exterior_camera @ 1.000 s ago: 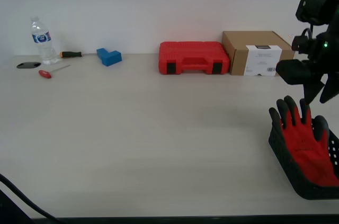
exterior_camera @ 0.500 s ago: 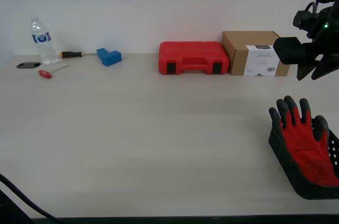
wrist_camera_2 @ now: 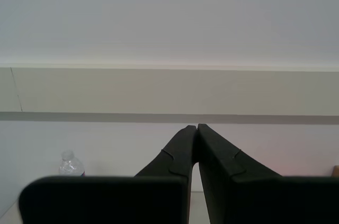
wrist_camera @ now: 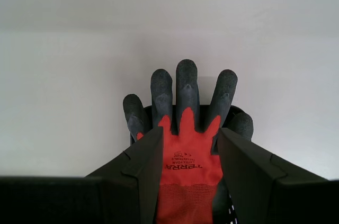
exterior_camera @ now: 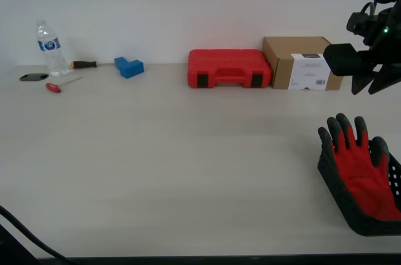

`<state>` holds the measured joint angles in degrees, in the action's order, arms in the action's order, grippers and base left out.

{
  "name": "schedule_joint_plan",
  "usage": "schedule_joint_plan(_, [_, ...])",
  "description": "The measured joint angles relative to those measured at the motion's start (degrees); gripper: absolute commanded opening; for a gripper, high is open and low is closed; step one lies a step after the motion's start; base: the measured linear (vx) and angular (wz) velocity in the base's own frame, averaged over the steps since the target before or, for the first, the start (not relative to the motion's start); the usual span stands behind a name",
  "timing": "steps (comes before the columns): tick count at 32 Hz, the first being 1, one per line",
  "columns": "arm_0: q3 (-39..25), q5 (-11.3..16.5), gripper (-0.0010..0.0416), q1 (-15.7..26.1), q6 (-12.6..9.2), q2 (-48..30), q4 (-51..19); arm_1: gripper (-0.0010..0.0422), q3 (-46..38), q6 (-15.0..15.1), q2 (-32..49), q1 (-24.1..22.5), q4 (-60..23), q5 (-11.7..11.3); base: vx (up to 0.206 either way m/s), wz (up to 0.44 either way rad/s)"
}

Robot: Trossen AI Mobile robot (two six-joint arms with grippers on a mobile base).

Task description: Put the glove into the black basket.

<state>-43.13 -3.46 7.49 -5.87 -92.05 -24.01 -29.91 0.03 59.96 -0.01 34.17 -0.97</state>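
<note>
The red glove (exterior_camera: 363, 174) with dark grey fingers lies palm-down in the black basket (exterior_camera: 332, 182) at the exterior view's right, near the table's front. Its fingertips stick out over the basket's rim. My first gripper (exterior_camera: 369, 88) hangs open and empty well above it. In the first wrist view the glove (wrist_camera: 185, 160) shows between the spread jaws of my first gripper (wrist_camera: 189, 131), with the basket's mesh (wrist_camera: 229, 208) beside it. My second gripper (wrist_camera_2: 193, 127) is shut and empty, pointing at the back wall. It does not show in the exterior view.
A red tool case (exterior_camera: 229, 68) and a cardboard box (exterior_camera: 304, 62) stand at the back. A blue block (exterior_camera: 129, 66), two screwdrivers (exterior_camera: 61, 83) and a water bottle (exterior_camera: 49, 47) sit at the back on the exterior view's left. A dark cable (exterior_camera: 19, 230) crosses the near corner.
One second ago my first gripper hung just above the glove; it has risen clear of it and has held still for the last half second. The glove and basket have not moved.
</note>
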Motion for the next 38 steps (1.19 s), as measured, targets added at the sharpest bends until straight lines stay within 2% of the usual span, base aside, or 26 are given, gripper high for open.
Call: schedule_joint_plan(38, [0.00,0.00,0.0142,0.00,0.00,0.00,0.00,0.0000,0.00,0.00,0.00,0.00,0.00,0.00,0.000,0.000])
